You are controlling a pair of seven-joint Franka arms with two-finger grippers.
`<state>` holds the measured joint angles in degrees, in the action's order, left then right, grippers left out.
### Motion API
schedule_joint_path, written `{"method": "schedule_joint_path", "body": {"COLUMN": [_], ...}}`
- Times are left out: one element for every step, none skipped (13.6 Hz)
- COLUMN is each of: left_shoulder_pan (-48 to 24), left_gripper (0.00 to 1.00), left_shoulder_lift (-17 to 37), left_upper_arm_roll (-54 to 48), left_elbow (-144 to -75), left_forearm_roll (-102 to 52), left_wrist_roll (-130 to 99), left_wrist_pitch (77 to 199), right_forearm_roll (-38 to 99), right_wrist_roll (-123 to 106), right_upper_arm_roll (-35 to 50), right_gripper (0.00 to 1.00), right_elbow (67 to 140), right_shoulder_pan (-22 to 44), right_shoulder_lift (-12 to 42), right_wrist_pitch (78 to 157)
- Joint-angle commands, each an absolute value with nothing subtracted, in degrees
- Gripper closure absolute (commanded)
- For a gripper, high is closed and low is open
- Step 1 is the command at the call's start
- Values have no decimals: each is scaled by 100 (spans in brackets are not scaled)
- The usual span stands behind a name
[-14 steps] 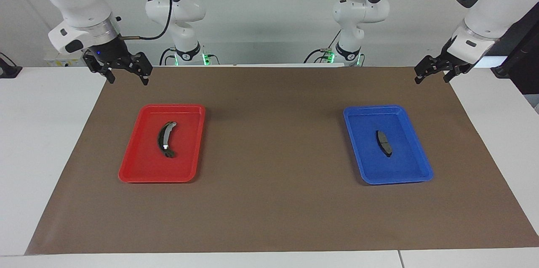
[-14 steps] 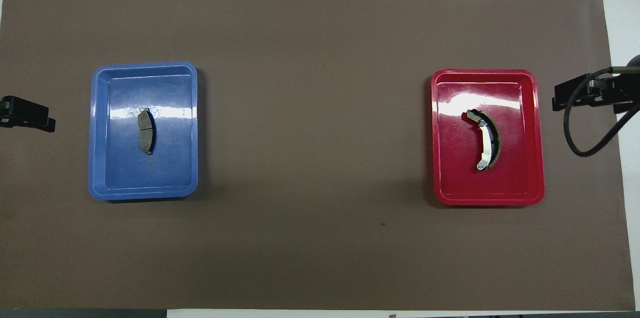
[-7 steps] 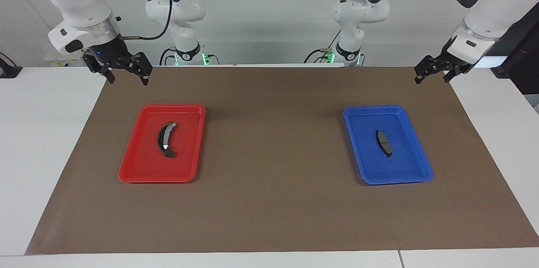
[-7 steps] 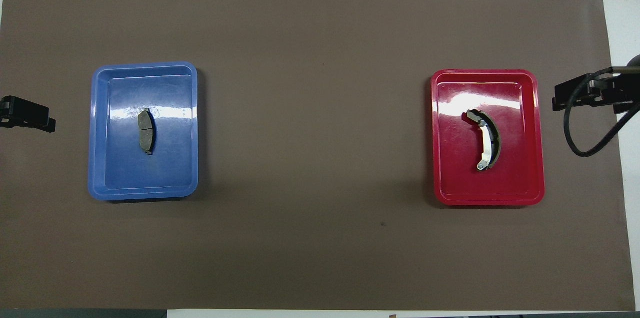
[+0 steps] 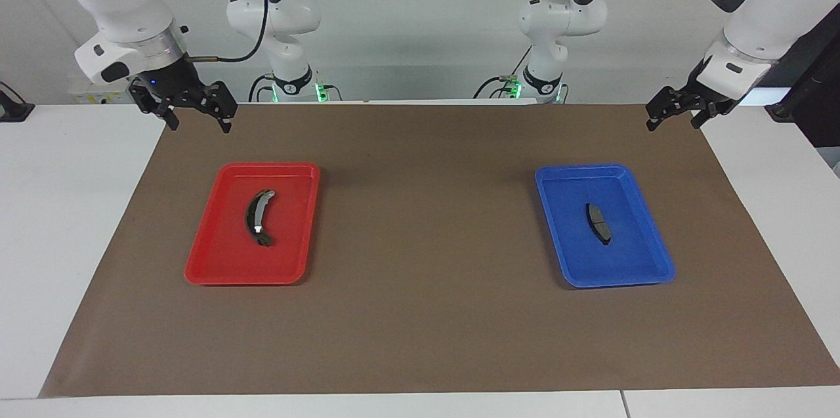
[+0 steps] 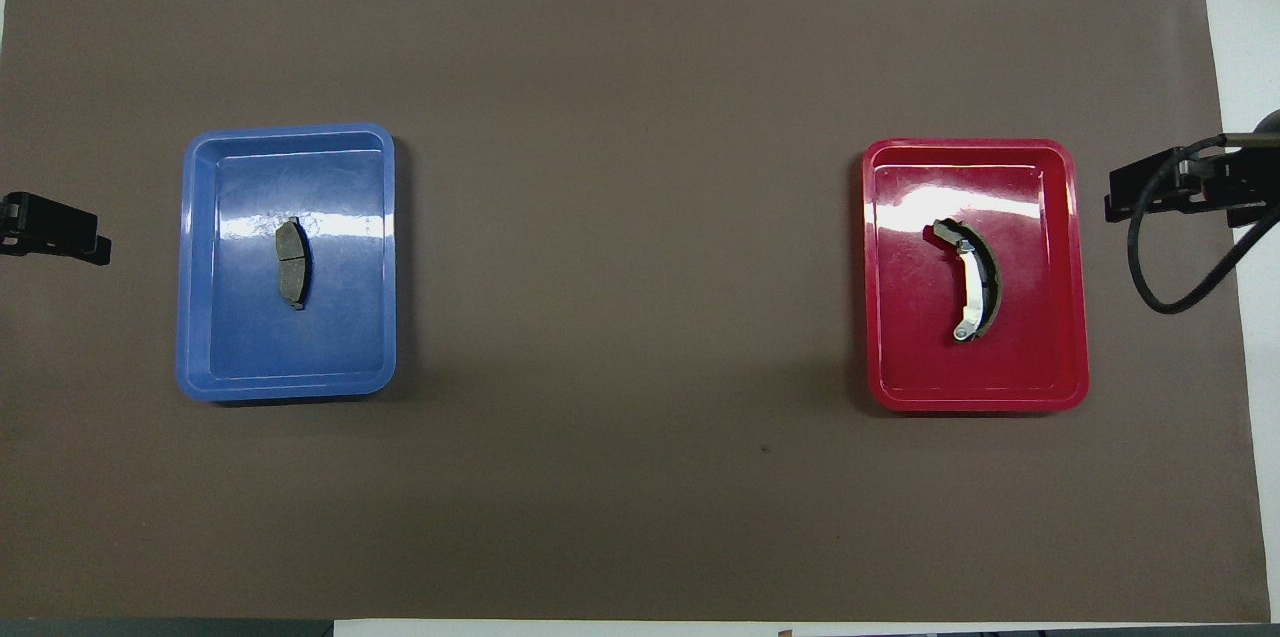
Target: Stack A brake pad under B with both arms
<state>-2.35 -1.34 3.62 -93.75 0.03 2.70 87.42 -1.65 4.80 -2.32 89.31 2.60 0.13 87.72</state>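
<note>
Facing view, largest first: brown mat (image 5: 426, 313) across the frame; red tray (image 5: 216, 260) at centre left holding the long crescent pad (image 5: 258, 218); blue tray (image 5: 646, 260) at centre right holding the short grey pad (image 5: 597, 222). Right gripper (image 5: 195, 121), upper left corner of the mat, fingers spread and empty; left gripper (image 5: 672, 117), upper right corner, fingers apart and empty. Both pads likely stiff, dense, heavy for their size; pinch across the narrow width at mid-length.

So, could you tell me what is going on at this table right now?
Nothing is being handled yet. The short grey brake pad lies in the blue tray, the longer crescent pad in the red tray. The left gripper and right gripper both hang open and empty over the middle of the mat's left and right sides.
</note>
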Motion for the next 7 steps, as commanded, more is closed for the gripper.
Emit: {"method": "schedule_joint_path", "body": {"left_shoulder_pan": [-185,-185,-185,-185,-185,-185,-185], "left_gripper": [0,0,0,0,0,0,0], "left_shoulder_lift": [-246,-246,-255,-255,-255,-246,-255], "left_upper_arm_roll": [352,352,352,352,352,352,352], "left_elbow": [-9492,-9483,-9483,-9492,-9492,-9483,-9492], "left_forearm_roll": [-88,-88,-88,-88,-88,-88,-88], "left_wrist_roll": [352,360,352,352,360,352,360], "left_wrist_pitch": [8701,8710,8710,8710,8701,8710,8710], "right_forearm_roll": [-158,-158,-158,-158,-158,-158,-158], "right_wrist_roll": [439,431,422,422,422,422,422], "right_upper_arm_roll": [-167,-167,-167,-167,-167,-167,-167], "right_gripper": [0,0,0,0,0,0,0], "right_elbow": [9062,9070,9070,9070,9070,9070,9070], "right_shoulder_pan": [185,185,193,185,193,185,185], "right_shoulder_lift": [-97,-97,-88,-88,-88,-88,-88], "right_wrist_pitch": [8859,8920,8999,9000,9000,9000,9000]}}
